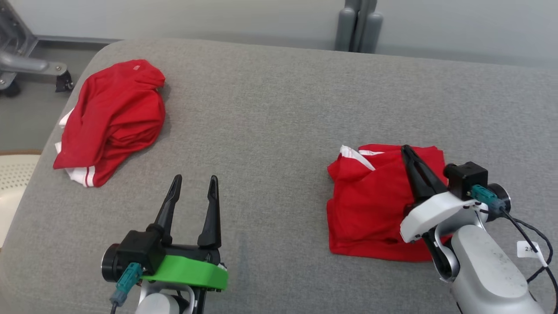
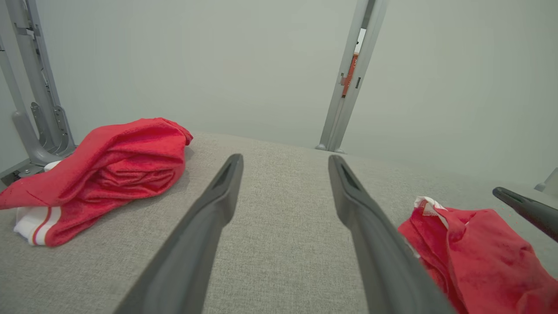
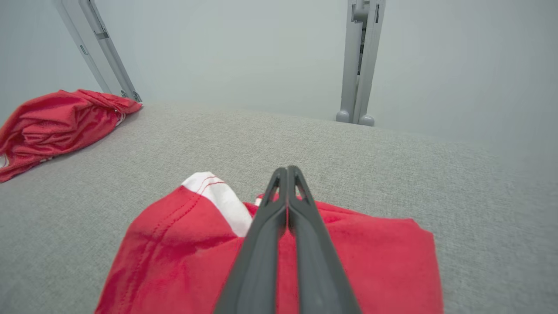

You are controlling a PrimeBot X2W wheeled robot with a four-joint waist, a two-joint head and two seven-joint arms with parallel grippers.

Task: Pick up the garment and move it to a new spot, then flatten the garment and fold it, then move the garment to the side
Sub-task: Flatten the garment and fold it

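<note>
**Jaws wide on the left, jaws shut on the right**

Jaws on the left gripper point(image 1: 195, 179) stand wide apart with nothing between them. Jaws on the right gripper point(image 1: 406, 149) are pressed tight together, and no cloth can be seen caught in them.

In the head view, a bunched red garment point(image 1: 113, 117) lies at 10 o'clock on the grey padded top point(image 1: 279, 109), close to its left edge. It is lumpy and full of folds. A white band with red stripes point(image 1: 83, 176) pokes out at its near end.

The folded red garment point(image 1: 370, 205) lies at 4 o'clock, well apart from the bunched one. It is bright red, flat and almost square, with a few small creases. A bit of white trim point(image 1: 355, 156) shows at its far left corner.

The left arm sits at 7 o'clock and has a green wrist piece. Its two dark fingers point up to 12 o'clock over bare grey top, between the two garments, and touch neither.

The right arm comes in from 5 o'clock and has a white wrist piece. Its fingers point to about 11 o'clock and lie across the right part of the folded red garment. Their tips reach its far edge. I cannot tell if they press on the cloth.
</note>
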